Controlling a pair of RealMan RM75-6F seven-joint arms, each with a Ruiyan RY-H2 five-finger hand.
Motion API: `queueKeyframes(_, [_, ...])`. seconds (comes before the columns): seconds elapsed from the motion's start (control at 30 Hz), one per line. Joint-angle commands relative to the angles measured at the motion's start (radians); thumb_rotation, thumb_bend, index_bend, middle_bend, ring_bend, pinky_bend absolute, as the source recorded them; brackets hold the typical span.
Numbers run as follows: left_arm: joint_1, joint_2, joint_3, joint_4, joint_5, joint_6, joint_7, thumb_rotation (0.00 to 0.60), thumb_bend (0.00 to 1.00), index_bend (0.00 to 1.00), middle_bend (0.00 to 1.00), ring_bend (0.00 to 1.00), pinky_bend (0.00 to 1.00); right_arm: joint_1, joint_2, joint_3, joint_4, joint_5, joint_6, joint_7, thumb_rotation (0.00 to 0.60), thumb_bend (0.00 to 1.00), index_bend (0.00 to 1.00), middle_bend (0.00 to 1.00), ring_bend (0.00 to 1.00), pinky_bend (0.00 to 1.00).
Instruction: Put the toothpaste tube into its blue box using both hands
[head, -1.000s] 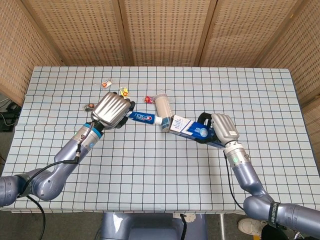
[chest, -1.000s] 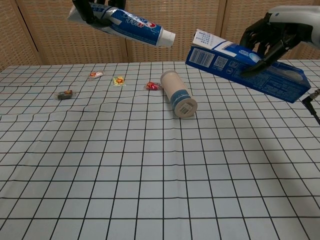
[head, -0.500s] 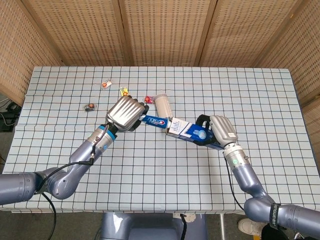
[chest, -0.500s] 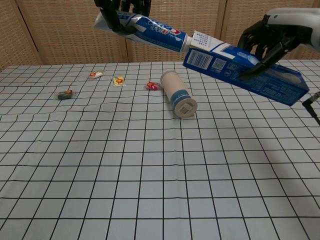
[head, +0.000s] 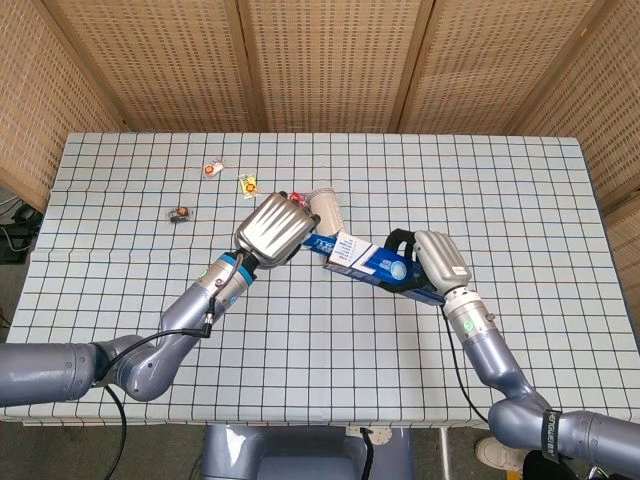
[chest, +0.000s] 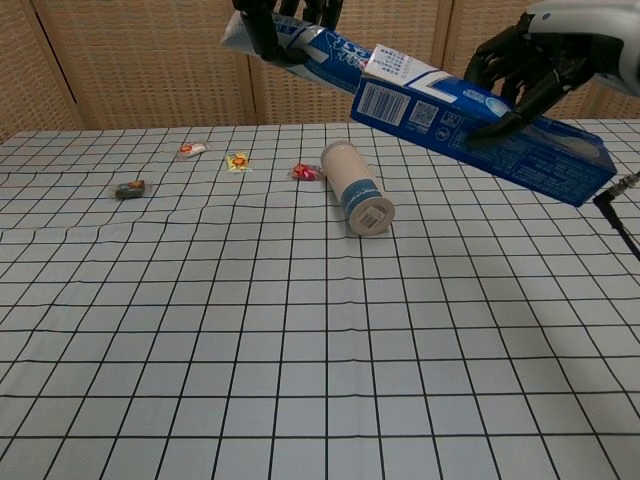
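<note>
Woven cane panels behind, a white grid-checked surface (head: 330, 360) in front, and both arms meet in mid-air above it. Far left on the cloth sit a few small wrapped sweets (chest: 238, 160), well apart from the action. The left hand (head: 274, 230) has pushed in toward the centre over the last second, fingers curled around the tail end of the toothpaste tube (chest: 330, 47) and gripping it firmly. A moment ago the cap merely touched the box mouth; now the front of the tube has vanished past the open flap, so only the rear stretch of white-and-blue body shows between hand and carton. By my reading the insertion is well underway but not finished, since a good part of the tube lies outside. Below the join lies a beige cylindrical container (chest: 356, 187) on its side, near but not touching anything held. The blue box (chest: 480, 130) hangs tilted, open end up-left toward the tube, barcode panel and white flap facing the chest view. At the right, the right hand (head: 428, 262) holds the box around its middle, dark fingers wrapped over the top edge, steadying it clear of the surface.
</note>
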Motion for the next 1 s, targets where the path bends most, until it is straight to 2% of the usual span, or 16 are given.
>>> queueKeyframes(0.03, [-0.022,-0.022,0.007,0.007,0.020,0.029,0.038,0.600,0.66,0.84,0.50,0.49,0.44,-0.002,0.003,0.010,0.001,0.001,-0.003,0.030,0.600,0.24,0.79,0.61,0.66,0.70])
queueKeyframes(0.27, [-0.076,-0.031,0.004,0.037,0.061,0.060,0.134,0.600,0.64,0.75,0.43,0.44,0.36,-0.014,0.006,0.042,0.014,-0.005,-0.015,0.147,0.600,0.24,0.79,0.61,0.67,0.70])
queueKeyframes(0.57, [-0.140,-0.044,-0.009,0.072,0.097,0.075,0.223,0.600,0.41,0.56,0.27,0.30,0.25,-0.043,0.009,0.075,0.038,-0.033,-0.018,0.305,0.600,0.24,0.79,0.61,0.67,0.70])
queueKeyframes(0.87, [-0.149,-0.027,-0.042,0.045,0.122,0.126,0.234,0.600,0.25,0.34,0.14,0.19,0.19,-0.085,0.003,0.087,0.085,-0.086,0.004,0.450,0.600,0.24,0.80,0.62,0.67,0.70])
queueKeyframes(1.0, [-0.134,-0.014,-0.042,0.033,0.154,0.149,0.223,0.600,0.21,0.28,0.11,0.16,0.17,-0.095,-0.003,0.086,0.107,-0.102,0.008,0.488,0.600,0.24,0.80,0.62,0.67,0.70])
